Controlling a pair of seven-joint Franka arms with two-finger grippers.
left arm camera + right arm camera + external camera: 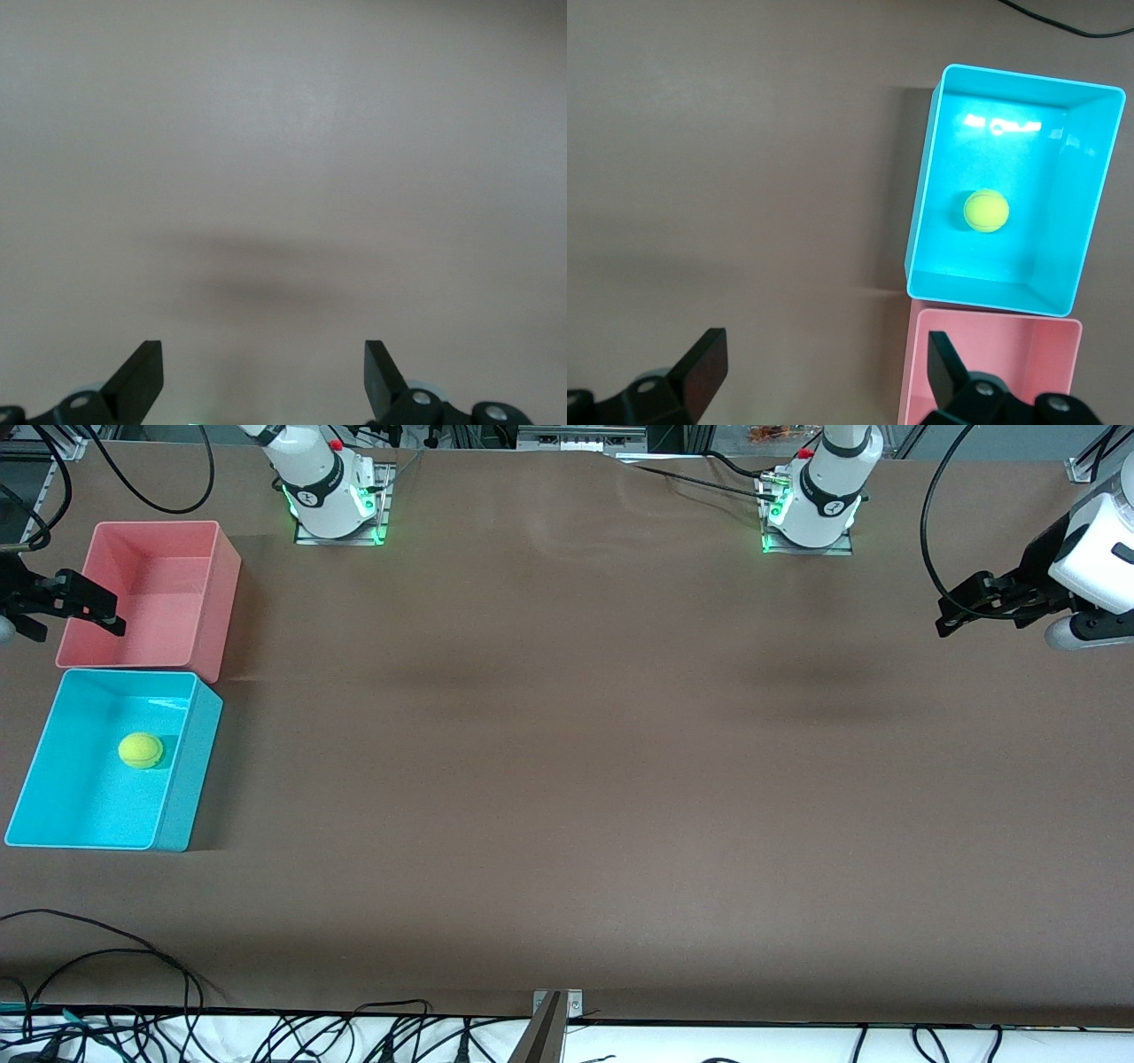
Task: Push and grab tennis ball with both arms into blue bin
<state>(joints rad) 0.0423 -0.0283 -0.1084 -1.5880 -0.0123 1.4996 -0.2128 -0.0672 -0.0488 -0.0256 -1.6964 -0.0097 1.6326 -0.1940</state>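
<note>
The table (567, 779) lies bare between the two arm bases and the front camera, giving a hand wide passage. Only the pink bin (213, 602) and blue bin (190, 771) stand in the way, touching, at the right arm's end.

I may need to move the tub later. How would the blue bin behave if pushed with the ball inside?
The blue bin looks thin-walled plastic, so probably light and apt to slide on the flat table. The tennis ball lies loose on its floor, so it would likely roll and knock the walls. The bin's low, wide shape makes tipping unlikely.
</note>
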